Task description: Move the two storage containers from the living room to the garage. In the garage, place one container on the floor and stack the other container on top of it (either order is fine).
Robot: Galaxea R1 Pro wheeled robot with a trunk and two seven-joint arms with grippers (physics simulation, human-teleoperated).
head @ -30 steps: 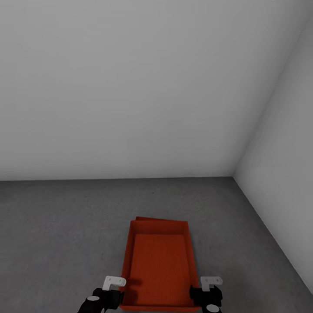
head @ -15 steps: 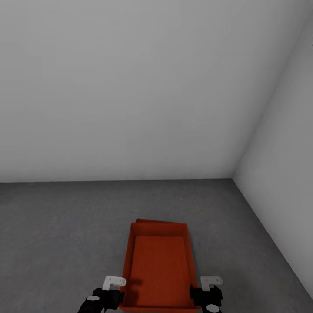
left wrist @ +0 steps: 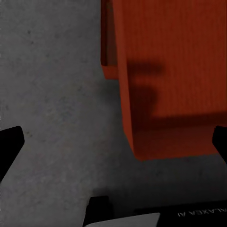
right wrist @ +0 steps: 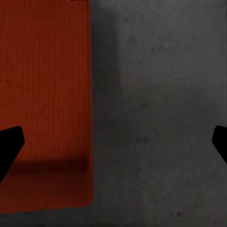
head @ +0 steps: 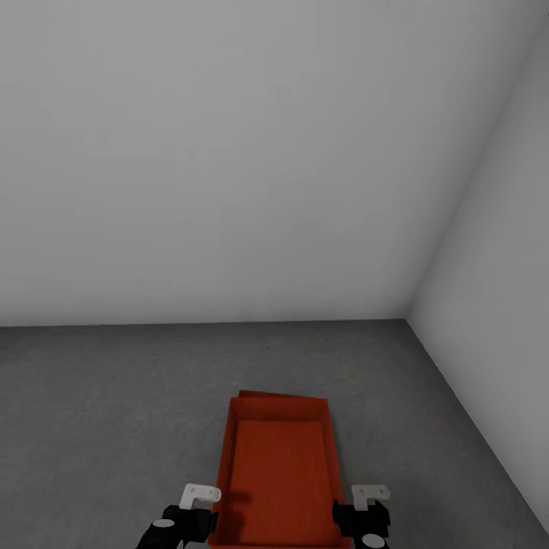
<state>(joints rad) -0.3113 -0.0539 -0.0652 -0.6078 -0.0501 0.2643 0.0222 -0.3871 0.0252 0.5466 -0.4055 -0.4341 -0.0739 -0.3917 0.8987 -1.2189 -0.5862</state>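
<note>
Two stacked storage containers rest on the garage floor, flanked by the wide-open, empty left tool and right tool.

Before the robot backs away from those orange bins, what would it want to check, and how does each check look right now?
1. On the garage floor: ok, grey concrete.
2. Top container sits on the lower container: ok.
3. Stack squarely aligned: not ok, the lower one's edge peeks out askew.
4. Left gripper released: ok, fingers wide.
5. Right gripper released: ok, open.
6. Path behind the robot: cannot tell.
</note>
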